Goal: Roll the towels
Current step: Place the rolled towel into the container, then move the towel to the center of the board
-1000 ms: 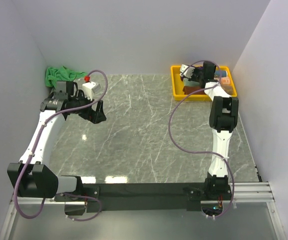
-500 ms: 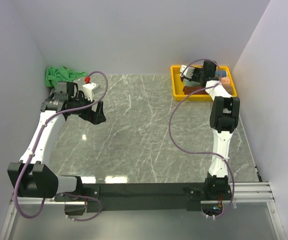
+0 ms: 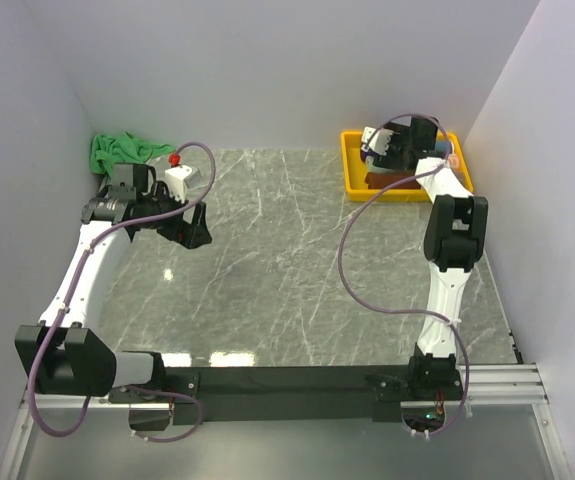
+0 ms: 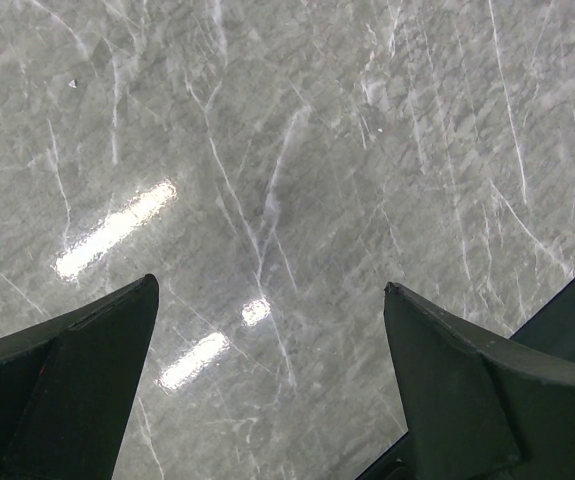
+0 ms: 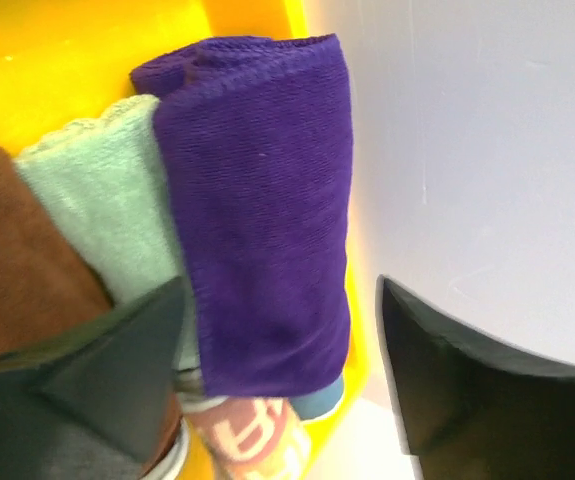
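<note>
**Purple towel between my right fingers, green one far from both claws**

From the overhead camera, my left claw (image 3: pixel 193 228) hangs over the left part of the marble table (image 3: pixel 287 260), fingers pointing toward the middle. The green towel (image 3: pixel 117 150) lies crumpled in the back left corner against the walls, behind that claw and apart from it. My right claw (image 3: pixel 397 160) reaches into the yellow tray (image 3: pixel 352 165) at the back right corner. From up here my own wrist hides what sits under it.

Through my left wrist camera, the left claw (image 4: pixel 267 380) stands spread wide with nothing between its fingers (image 4: pixel 77 380). Only bare marble table (image 4: pixel 317 150) with bright light patches lies below, and a dark edge cuts across the lower right corner. No towel shows in this view.

Through my right wrist camera, the right claw (image 5: pixel 282 370) has its fingers (image 5: pixel 467 390) apart. The purple towel (image 5: pixel 257 200), rolled into a thick cylinder, lies lengthwise in the gap inside the yellow tray (image 5: pixel 67 50), its near end low between my fingertips. A strip of free space separates it from my right finger. On the other side the left finger overlaps its edge, and I cannot tell whether they touch. A pale green roll (image 5: pixel 97 210) presses against the purple one, and a brown roll (image 5: pixel 17 270) lies beyond that.
</note>
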You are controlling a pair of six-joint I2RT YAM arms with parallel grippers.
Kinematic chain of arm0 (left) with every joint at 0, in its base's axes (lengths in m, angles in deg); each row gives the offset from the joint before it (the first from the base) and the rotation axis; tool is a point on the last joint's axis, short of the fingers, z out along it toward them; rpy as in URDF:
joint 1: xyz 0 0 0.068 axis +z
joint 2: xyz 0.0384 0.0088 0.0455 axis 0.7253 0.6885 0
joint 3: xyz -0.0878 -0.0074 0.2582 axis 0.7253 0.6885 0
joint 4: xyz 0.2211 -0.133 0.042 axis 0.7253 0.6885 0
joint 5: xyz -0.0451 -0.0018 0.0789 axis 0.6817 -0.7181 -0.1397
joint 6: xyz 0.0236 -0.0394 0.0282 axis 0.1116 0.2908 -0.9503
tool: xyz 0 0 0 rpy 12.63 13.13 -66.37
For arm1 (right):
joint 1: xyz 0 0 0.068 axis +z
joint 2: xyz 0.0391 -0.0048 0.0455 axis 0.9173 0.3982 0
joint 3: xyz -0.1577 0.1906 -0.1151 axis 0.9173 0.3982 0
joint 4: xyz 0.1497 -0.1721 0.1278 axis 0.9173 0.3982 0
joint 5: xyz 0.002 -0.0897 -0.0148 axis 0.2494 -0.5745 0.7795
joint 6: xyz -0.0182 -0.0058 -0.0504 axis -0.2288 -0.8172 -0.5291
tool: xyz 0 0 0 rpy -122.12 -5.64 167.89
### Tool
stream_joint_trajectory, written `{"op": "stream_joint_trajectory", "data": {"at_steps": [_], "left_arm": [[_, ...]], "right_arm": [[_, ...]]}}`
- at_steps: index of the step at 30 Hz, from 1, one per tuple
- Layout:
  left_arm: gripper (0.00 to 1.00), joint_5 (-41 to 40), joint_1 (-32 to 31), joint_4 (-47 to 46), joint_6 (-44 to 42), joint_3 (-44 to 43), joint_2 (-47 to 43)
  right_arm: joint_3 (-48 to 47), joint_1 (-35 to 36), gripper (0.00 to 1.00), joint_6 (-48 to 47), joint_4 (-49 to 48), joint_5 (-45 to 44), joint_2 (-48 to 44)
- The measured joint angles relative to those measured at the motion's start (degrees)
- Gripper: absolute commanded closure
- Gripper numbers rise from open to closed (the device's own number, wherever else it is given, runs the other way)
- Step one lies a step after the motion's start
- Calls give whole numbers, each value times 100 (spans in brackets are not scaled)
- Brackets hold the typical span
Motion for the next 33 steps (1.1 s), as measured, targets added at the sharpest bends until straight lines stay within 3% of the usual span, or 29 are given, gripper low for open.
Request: {"op": "stream_joint_trajectory", "data": {"at_steps": [9,17,25,33], "left_arm": [[1,46,83,-22,94,0,0],[1,-144,1084,-417,717,-435,415],[0,-962,1864,-938,837,-2251,2514],[10,-1272,2243,-686,719,-4968,5375]], "right_arm": [[850,22,5,55,229,28,-881],[1578,396,4,1176,393,26,-2293],[1161,1526,3,3348,1504,-407,-3123],[1381,1692,1,4597,3014,-376,-3574]]}}
